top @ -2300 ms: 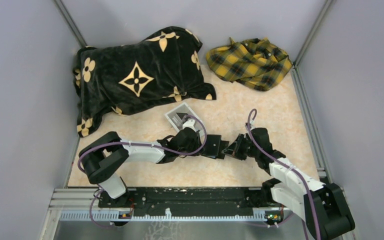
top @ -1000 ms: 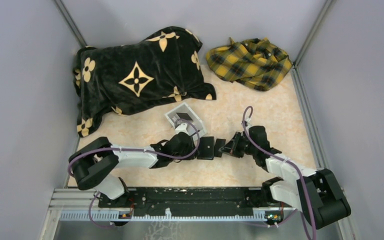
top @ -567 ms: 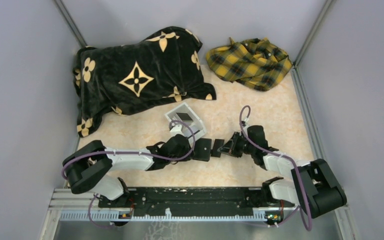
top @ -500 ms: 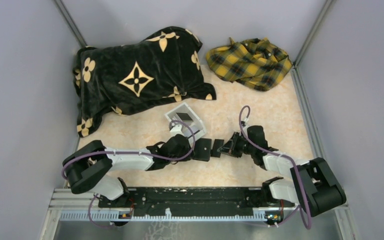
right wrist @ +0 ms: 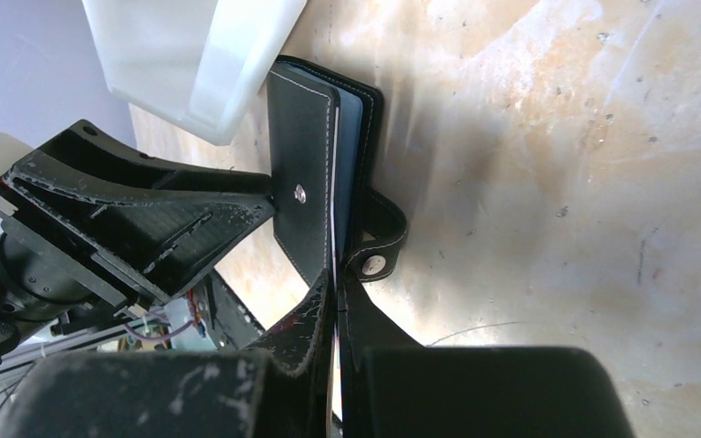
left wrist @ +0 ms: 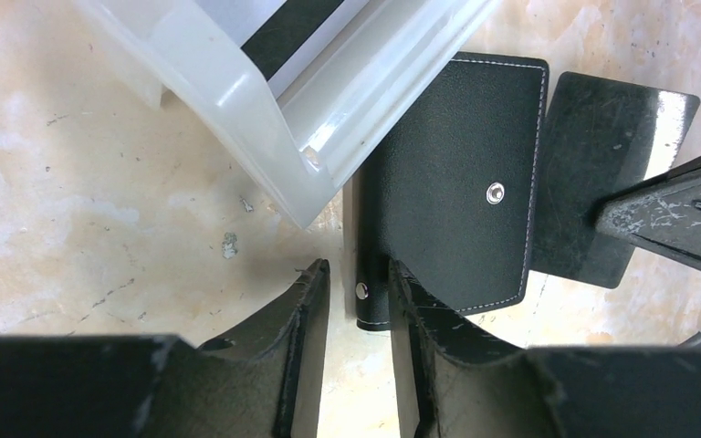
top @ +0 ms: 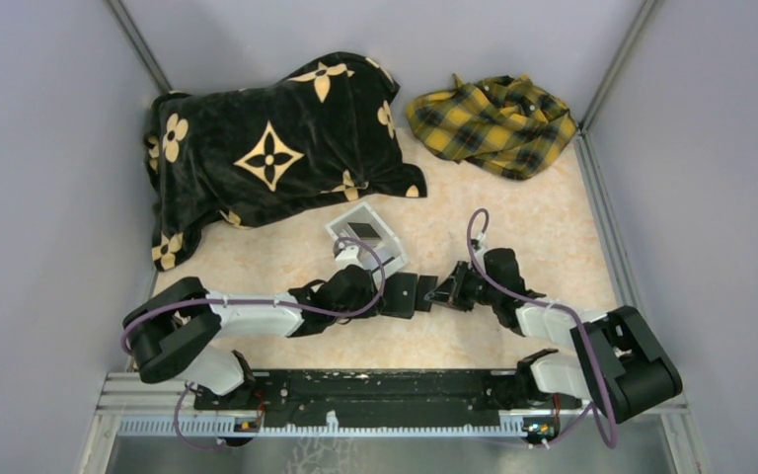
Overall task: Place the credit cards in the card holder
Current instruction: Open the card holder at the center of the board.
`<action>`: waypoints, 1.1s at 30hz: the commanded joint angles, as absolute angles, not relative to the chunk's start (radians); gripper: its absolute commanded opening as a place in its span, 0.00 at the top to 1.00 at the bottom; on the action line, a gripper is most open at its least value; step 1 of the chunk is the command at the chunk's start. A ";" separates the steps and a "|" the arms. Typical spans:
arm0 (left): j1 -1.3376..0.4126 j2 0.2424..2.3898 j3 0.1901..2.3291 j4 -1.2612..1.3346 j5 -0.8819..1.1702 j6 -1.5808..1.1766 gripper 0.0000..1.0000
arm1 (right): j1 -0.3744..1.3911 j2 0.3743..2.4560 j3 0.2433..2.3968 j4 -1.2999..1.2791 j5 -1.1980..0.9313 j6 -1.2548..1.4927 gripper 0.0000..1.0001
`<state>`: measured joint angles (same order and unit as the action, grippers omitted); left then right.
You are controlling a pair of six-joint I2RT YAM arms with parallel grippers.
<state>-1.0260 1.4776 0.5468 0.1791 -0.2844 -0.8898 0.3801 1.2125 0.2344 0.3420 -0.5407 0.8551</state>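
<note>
Top: card holder [top: 402, 294] is sitting mid-table just beside the white box [top: 337, 229]. Left wrist: left gripper [left wrist: 356, 272] jaws are standing apart, straddling the holder's spine edge; a dark credit card [left wrist: 607, 155] is poking out behind it. Right wrist: right gripper [right wrist: 336, 297] jaws are pressing together, pinching that card edge-on.

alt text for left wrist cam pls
A black wallet lies with its spine inside the open left gripper. A dark card juts from its right edge, pinched by the right gripper; a white box overlaps its top-left corner.
</note>
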 commanded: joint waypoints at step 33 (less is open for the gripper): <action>-1.035 1.454 0.517 0.084 -0.382 -0.901 0.68 | 0.463 1.231 0.268 0.420 -0.510 0.883 1.00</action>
